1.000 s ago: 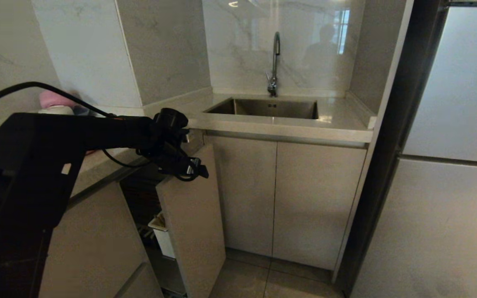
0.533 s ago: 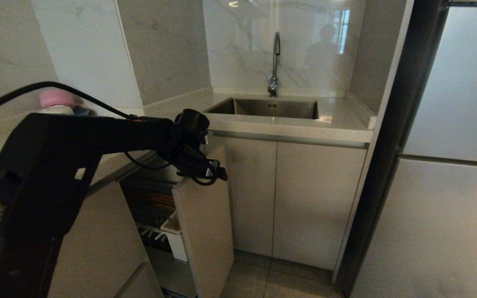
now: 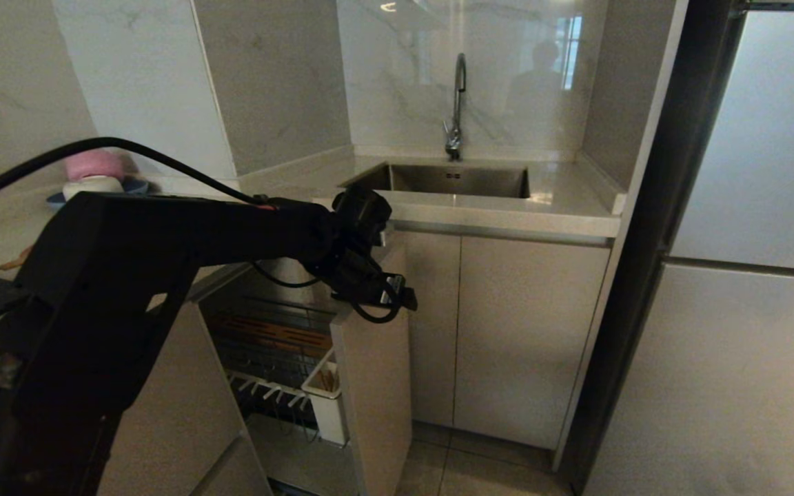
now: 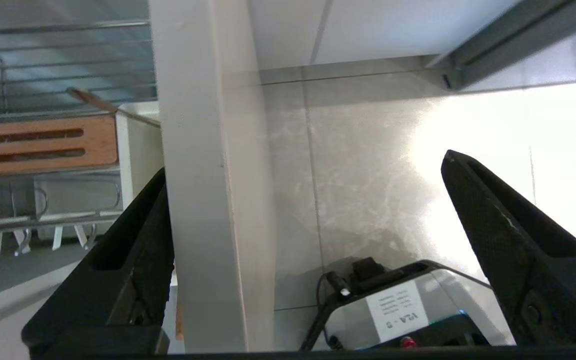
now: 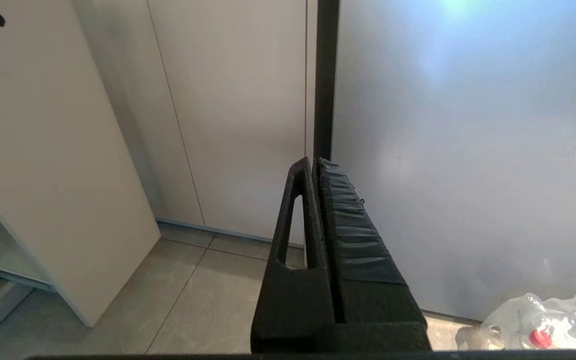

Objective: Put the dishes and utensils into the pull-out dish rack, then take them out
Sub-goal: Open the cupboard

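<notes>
The black two-fingered left gripper [image 4: 308, 200] stands spread as wide as it goes and straddles the top edge of the beige flat door front [image 3: 376, 386] of the pull-out dish rack [image 3: 273, 344]. In the left wrist view one finger [image 4: 133, 250] lies against the inner face of the door panel, while the other stands well clear on the outer side, so nothing is pinched. In the head view the gripper [image 3: 397, 296] sits at the door's upper edge, at about 9 o'clock from the plain beige cabinet doors [image 3: 500, 331] under the steel sink [image 3: 452, 179].

The right gripper [image 5: 318, 210] has its black fingers pressed together with nothing between them, pointing level well above the tiled floor [image 5: 193, 295].

The rack is a dark wire basket with a slotted brown wooden strip [image 3: 269, 331], a row of white pegs [image 3: 266, 391] and a white rectangular utensil cup [image 3: 324, 399] just behind the door. The long thin tan wooden chopsticks [image 4: 103, 104] lean out of that cup. On the pale stone counter at 10 o'clock from the rack stand a small pink bowl [image 3: 96, 165] and a small cream bowl [image 3: 92, 184].

Compared with a second ago, the door front and the left gripper have travelled toward 3 o'clock, and the basket is drawn further out, baring the wooden strip and pegs that were hidden before.
</notes>
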You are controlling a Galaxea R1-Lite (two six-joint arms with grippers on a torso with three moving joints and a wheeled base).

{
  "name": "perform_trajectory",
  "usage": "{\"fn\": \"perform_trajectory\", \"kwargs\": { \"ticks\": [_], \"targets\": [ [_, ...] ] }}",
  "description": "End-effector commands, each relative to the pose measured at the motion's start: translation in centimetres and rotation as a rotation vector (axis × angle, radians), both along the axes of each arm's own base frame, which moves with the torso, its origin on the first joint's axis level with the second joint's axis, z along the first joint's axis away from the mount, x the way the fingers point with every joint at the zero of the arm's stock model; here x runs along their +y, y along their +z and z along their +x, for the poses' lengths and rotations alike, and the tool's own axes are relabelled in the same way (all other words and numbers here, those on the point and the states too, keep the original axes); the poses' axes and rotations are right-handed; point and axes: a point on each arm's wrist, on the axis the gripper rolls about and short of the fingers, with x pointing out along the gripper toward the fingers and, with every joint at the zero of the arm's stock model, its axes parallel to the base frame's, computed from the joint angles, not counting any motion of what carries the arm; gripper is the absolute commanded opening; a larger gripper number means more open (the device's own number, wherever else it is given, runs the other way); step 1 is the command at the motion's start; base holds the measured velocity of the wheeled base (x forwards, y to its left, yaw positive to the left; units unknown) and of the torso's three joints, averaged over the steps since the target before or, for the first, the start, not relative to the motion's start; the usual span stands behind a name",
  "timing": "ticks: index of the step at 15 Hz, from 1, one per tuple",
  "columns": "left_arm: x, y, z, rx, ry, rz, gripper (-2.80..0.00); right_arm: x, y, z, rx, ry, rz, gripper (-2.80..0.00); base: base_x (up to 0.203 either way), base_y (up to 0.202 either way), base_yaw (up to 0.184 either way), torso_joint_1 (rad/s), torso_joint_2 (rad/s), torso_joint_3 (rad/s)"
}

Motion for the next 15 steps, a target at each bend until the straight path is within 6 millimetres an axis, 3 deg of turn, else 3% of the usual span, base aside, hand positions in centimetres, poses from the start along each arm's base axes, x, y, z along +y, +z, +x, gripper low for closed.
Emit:
{"fn": "perform_trajectory", "kwargs": {
  "ticks": [1, 9, 15],
  "targets": [
    [-1.3, 0.2, -0.8, -0.001, -0.033, -0.001, 0.0, 0.0, 0.0, 0.0, 0.001, 0.0, 0.0, -2.8, 0.0, 0.0, 0.0, 0.0, 0.0, 0.0],
    [-4.6, 0.8, -3.0, -0.01, -0.09, -0.039, 0.0, 0.0, 0.0, 0.0, 0.001, 0.0, 0.0, -2.8, 0.0, 0.0, 0.0, 0.0, 0.0, 0.0],
    [-5.3, 1.2, -3.7, -0.016, -0.112, -0.045, 0.0, 0.0, 0.0, 0.0, 0.001, 0.0, 0.0, -2.8, 0.0, 0.0, 0.0, 0.0, 0.0, 0.0]
  ]
}}
